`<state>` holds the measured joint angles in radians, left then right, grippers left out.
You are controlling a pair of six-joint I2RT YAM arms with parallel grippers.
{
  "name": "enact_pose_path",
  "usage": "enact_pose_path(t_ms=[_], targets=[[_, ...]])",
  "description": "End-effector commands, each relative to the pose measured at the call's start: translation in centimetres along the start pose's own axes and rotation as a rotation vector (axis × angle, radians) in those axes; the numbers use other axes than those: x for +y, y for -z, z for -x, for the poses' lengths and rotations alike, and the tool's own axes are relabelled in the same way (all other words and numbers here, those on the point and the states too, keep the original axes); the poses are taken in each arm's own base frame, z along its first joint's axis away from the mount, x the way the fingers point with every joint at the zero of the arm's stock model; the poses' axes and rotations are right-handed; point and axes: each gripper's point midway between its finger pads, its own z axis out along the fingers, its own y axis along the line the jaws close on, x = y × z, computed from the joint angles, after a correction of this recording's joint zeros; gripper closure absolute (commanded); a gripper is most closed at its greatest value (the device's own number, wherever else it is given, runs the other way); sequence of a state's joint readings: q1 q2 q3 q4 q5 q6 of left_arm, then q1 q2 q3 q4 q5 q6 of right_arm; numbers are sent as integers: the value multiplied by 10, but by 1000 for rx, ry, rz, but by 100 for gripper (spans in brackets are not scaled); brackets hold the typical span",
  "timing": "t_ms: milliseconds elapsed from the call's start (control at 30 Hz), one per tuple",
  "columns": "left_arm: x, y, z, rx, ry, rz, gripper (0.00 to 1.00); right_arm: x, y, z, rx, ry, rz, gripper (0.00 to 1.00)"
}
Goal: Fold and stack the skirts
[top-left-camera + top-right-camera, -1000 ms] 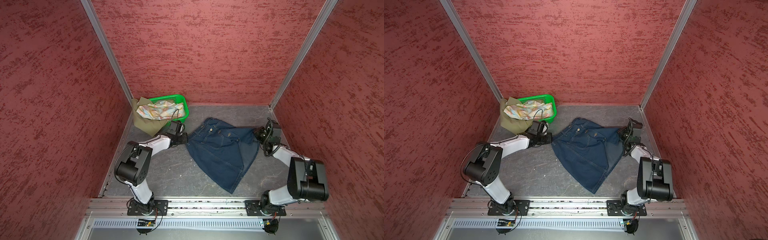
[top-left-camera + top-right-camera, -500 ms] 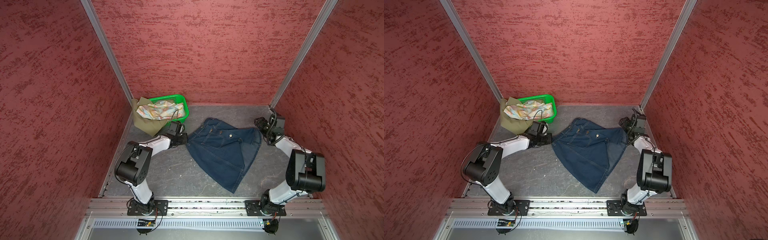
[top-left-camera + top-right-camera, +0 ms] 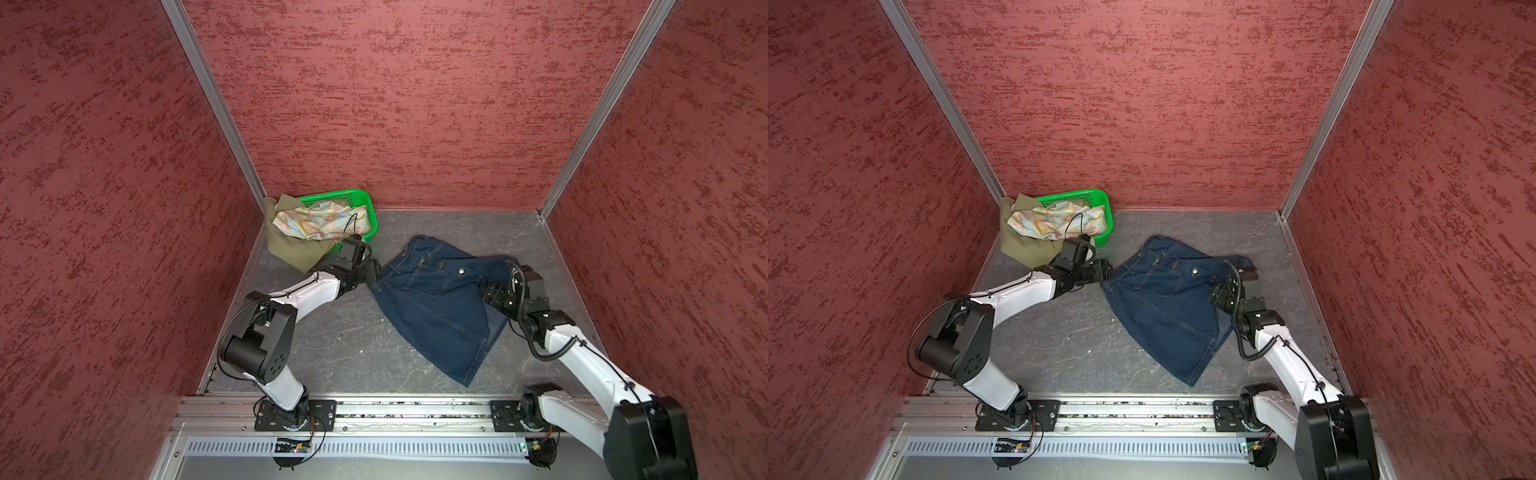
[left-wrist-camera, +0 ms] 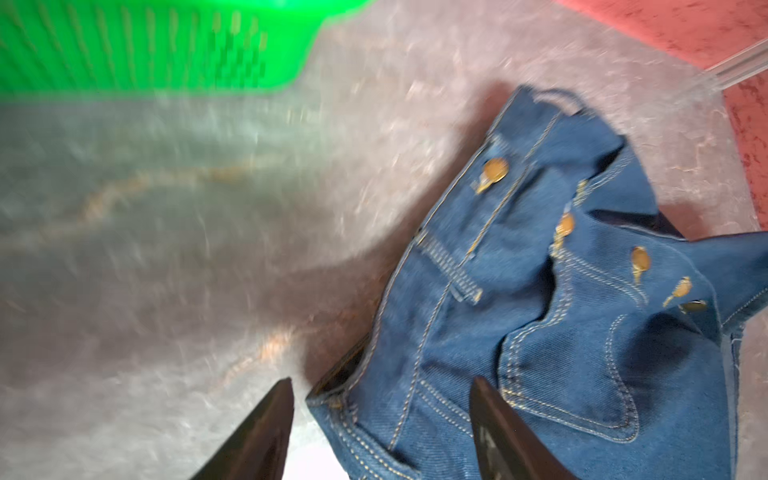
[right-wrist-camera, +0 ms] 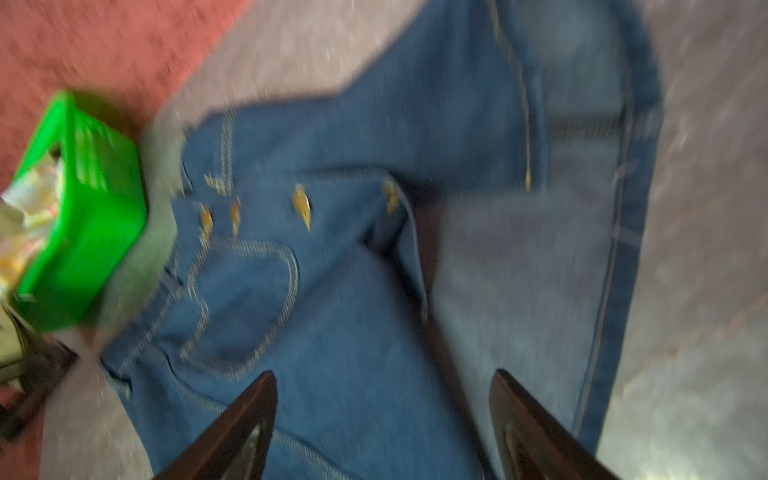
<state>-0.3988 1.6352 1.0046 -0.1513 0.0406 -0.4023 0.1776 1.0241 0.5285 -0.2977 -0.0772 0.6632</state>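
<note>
Left hand (image 4: 381,382) and right hand (image 5: 384,374) gape at opposite sides of the rumpled dark blue denim skirt (image 3: 436,303), where a shallow pinch could catch one layer, skewing the fold.

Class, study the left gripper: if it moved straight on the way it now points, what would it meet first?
The denim skirt. The left gripper points at its waistband corner, which appears to lie between the open jaws; its height above the cloth is unclear.

Grey mottled tabletop (image 3: 332,332) bears the denim skirt (image 3: 436,307) spread out; green basket (image 3: 358,192) at its back corner.
</note>
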Motion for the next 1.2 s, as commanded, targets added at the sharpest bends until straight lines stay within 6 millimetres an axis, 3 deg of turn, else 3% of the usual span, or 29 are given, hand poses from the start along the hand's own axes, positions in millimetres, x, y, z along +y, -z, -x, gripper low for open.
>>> enact_pose_path(t_ms=[0, 167, 500, 933, 1167], targets=[[-4, 1, 16, -24, -62, 29, 30, -9, 5, -30, 68, -36, -42, 20], [-4, -11, 14, 21, -83, 46, 30, -18, 8, -66, 164, -53, -59, 24], [3, -23, -2, 96, -96, 80, 30, -34, 6, -104, 298, -40, -142, 38], [1, -28, -7, 113, -92, 62, 31, -45, -5, -118, 336, -18, -173, 48], [2, -29, -11, 134, -94, 67, 31, -36, -6, -103, 279, -17, -152, 79]])
